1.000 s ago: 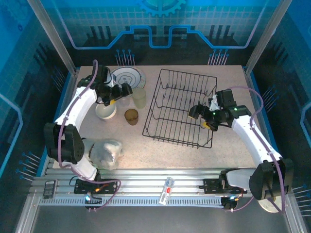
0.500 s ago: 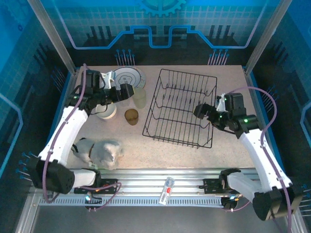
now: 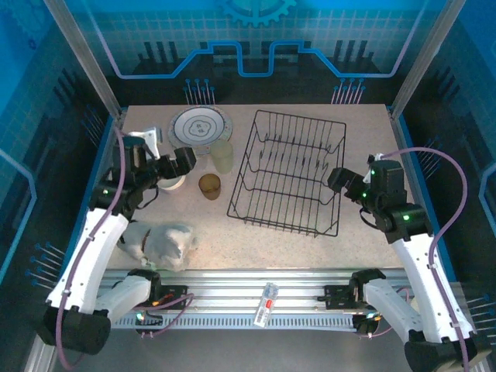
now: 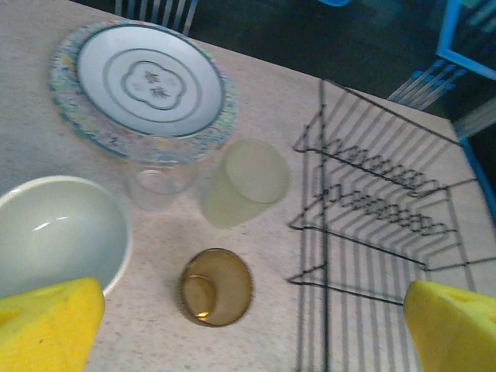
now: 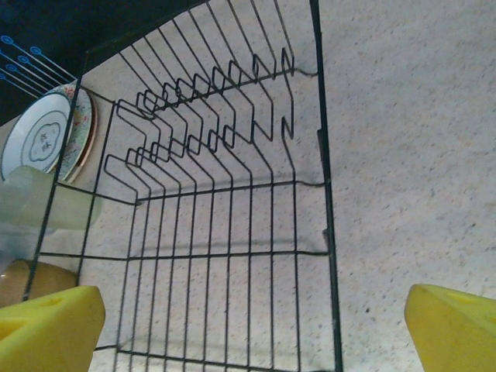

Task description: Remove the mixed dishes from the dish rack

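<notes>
The black wire dish rack (image 3: 283,225) stands right of the table's middle with nothing in it. Left of it on the table lie the patterned plate (image 3: 200,125), a pale translucent cup (image 3: 222,155), a small brown cup (image 3: 209,186) and a white bowl (image 3: 169,181). My left gripper (image 3: 181,163) hangs open above the bowl's right edge. In its wrist view I see the plate (image 4: 143,81), pale cup (image 4: 246,182), brown cup (image 4: 217,287), bowl (image 4: 58,232) and rack (image 4: 324,194). My right gripper (image 3: 339,180) is open at the rack's right side, looking down into the rack (image 5: 326,194).
A whitish plastic lump (image 3: 167,242) lies near the front left, beside the left arm. A small clear glass (image 4: 159,180) stands at the plate's near edge. Metal rails run along the near edge, with a small white item (image 3: 267,304) on them.
Both arms have risen. The left gripper moved left, uncovering the plate. The right gripper moved right, from over the rack to its right side. Both stayed open.
</notes>
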### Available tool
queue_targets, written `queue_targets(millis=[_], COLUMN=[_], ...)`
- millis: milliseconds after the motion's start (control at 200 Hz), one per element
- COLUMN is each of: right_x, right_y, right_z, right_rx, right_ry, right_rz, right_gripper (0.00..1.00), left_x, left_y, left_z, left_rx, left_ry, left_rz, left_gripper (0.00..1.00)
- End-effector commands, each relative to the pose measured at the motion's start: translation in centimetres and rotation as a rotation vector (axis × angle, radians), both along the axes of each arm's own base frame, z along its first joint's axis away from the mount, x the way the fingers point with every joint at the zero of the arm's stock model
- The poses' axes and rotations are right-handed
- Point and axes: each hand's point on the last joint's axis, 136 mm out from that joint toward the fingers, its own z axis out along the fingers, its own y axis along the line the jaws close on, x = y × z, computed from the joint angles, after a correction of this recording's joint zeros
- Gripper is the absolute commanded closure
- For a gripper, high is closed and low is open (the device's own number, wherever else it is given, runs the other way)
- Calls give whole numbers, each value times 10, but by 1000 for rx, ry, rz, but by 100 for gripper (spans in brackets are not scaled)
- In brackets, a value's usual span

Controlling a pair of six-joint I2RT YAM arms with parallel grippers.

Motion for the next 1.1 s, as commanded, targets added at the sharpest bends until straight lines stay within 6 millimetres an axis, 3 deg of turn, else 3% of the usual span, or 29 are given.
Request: queue_targets(millis=[0,265,345,475,555,655,931,1091], right_x=[6,-6,-6,-1,4,11,15,13], right_y=[-11,-31,-34,-36,-45,-56,-74,-85], right_z=[6,-11,-18,-25,-30,-39,-90,-113], right_rx=[-105,-197,-249,-318,-357,-395,-433,-412], right_ry=[-95,-211,-214,-260,-302,-340,-279,-277], right_rz=[10,-48,-33,-12,-56,-105,-122,-157], right_gripper=[0,0,0,0,0,0,0,0], left_x=[14,27,36,53,61,65,67,69], left_y=[28,51,65,67,79,94,70,75], left_z=[-16,-88,-115,-132,-157,-160,-174,-181], left_rx=[142,349,330,337,316,226,235,252], left_ry=[-115,-249,-212,-258,-209,-229,-278,-283], left_rz=[108,114,150,124,155,233,98,145], left_gripper=[1,1,1,1,1,1,1,1])
